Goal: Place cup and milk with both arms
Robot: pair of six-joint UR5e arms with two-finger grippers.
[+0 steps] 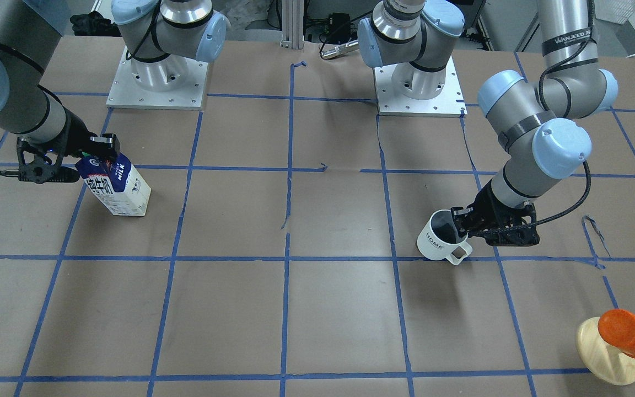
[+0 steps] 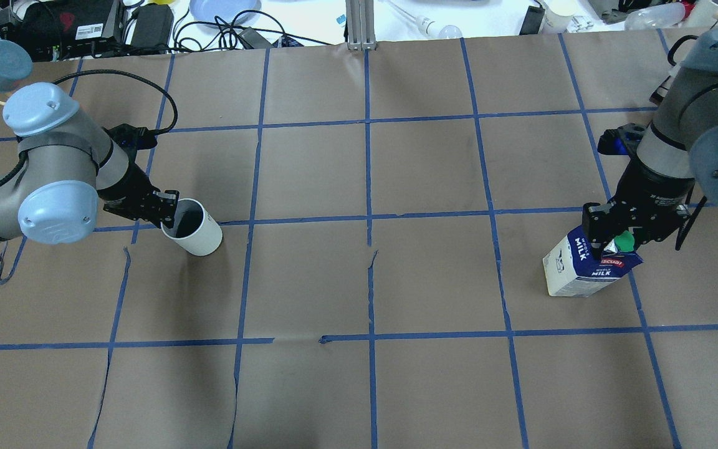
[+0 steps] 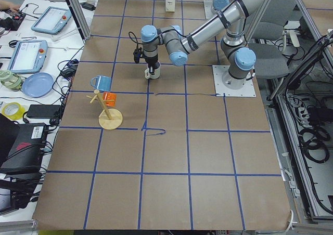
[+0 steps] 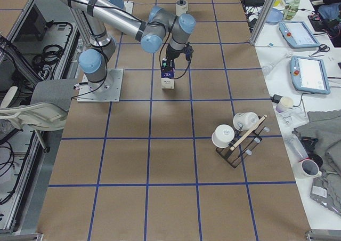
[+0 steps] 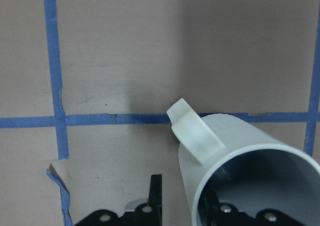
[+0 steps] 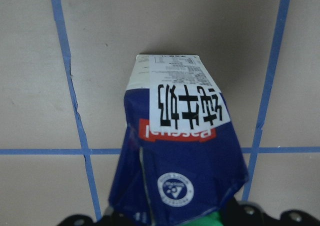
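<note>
The white cup (image 1: pixel 437 238) with "HOME" lettering stands upright on the table on the robot's left side. My left gripper (image 1: pixel 462 223) is closing on its rim, one finger inside and one outside. In the left wrist view the cup (image 5: pixel 240 156) has its handle (image 5: pixel 195 136) pointing up-left. In the overhead view the gripper (image 2: pixel 169 212) is at the cup's rim. The milk (image 1: pixel 116 187), blue on top and white below, stands upright on the table. My right gripper (image 1: pixel 97 157) is closing on its gable top, also shown overhead (image 2: pixel 611 243) on the milk (image 2: pixel 586 265) and close up (image 6: pixel 180 136).
A wooden stand with an orange cup (image 1: pixel 626 331) sits at the table's near corner on the left arm's side; a blue cup (image 3: pixel 100 82) hangs on it too. A rack of white cups (image 4: pixel 237 137) stands on the right arm's side. The arm bases (image 1: pixel 157 82) stand at the robot's edge.
</note>
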